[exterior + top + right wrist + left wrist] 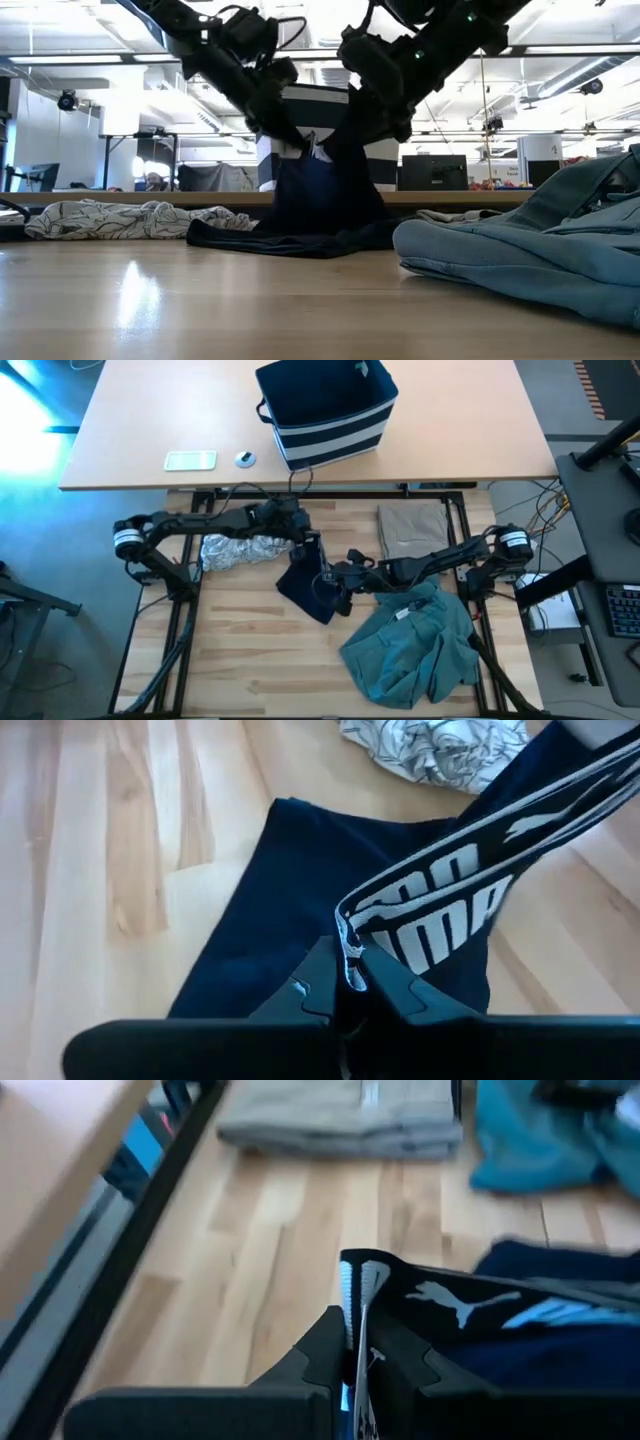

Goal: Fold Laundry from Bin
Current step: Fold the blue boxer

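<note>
While both arms meet mid-table, the left gripper (312, 543) and right gripper (328, 575) each pinch the white-printed waistband of the dark navy garment (305, 582) — jaws pressed together on the fabric, lifting it so its lower part drapes onto the wood. Grey-white patterned garment (240, 549) lies beside it, folded tan garment (412, 528) behind, teal-green garment (415, 645) in front — striped navy bin (330, 420) on the far table.

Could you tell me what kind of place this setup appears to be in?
Probably an open lab or office workspace: ceiling strip lights over a large room, monitors on distant desks, a keyboard and loose cables beside the wooden table.
</note>
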Tool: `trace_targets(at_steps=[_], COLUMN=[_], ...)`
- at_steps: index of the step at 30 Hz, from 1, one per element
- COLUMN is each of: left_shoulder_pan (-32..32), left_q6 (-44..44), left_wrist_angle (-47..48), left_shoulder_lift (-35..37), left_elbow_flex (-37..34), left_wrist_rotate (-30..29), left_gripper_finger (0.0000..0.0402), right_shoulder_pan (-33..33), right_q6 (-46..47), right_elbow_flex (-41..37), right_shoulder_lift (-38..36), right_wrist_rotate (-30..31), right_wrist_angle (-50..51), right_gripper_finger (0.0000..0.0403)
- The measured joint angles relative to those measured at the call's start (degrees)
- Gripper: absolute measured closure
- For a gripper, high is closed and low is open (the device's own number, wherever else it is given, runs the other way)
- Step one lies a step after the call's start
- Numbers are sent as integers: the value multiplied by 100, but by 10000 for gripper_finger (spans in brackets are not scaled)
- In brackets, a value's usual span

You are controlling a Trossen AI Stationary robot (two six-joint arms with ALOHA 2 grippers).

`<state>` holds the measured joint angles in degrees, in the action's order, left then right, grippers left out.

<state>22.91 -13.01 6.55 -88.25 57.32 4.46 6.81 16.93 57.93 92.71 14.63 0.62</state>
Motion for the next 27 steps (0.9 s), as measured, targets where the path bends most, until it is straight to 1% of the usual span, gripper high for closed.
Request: trace_targets(at_steps=[2,7,9,12,15,18,21,23,25,27], left_shoulder_pan=[54,131,171,204,212,277,379,454,510,526], left_q6=[-3,-27,-11,43,-3,-150,-200,-127,25,139], left_wrist_angle=[-28,-229,-246,-263,-294,-289,-297,-428,-730,-1073], left_shoulder_lift=[0,-203,-396,-685,-857,-936,-944,-944,-985,-1138], left_elbow_flex=[154,389,389,387,387,383,477,590,690,762], left_wrist_rotate=[99,41,-25,-25,69,123,184,282,403,397], left_gripper_finger=[385,385,385,385,385,385,385,385,385,385], right_shoulder_pan=[0,-55,-160,-266,-280,-278,-262,-258,-258,-259], right_q6=[-42,-268,-295,-271,-268,-180,-14,52,120,253], right_elbow_flex=[0,0,-5,-11,-11,-24,-31,-31,-31,-30], right_shoulder_lift=[-32,-414,-548,-646,-652,-520,-446,-471,-561,-698], right_wrist_rotate=[88,942,1084,1039,644,341,280,484,908,1318], right_wrist_angle=[49,392,637,762,787,814,842,966,1188,1451], right_gripper_finger=[390,390,390,390,390,390,390,390,390,390])
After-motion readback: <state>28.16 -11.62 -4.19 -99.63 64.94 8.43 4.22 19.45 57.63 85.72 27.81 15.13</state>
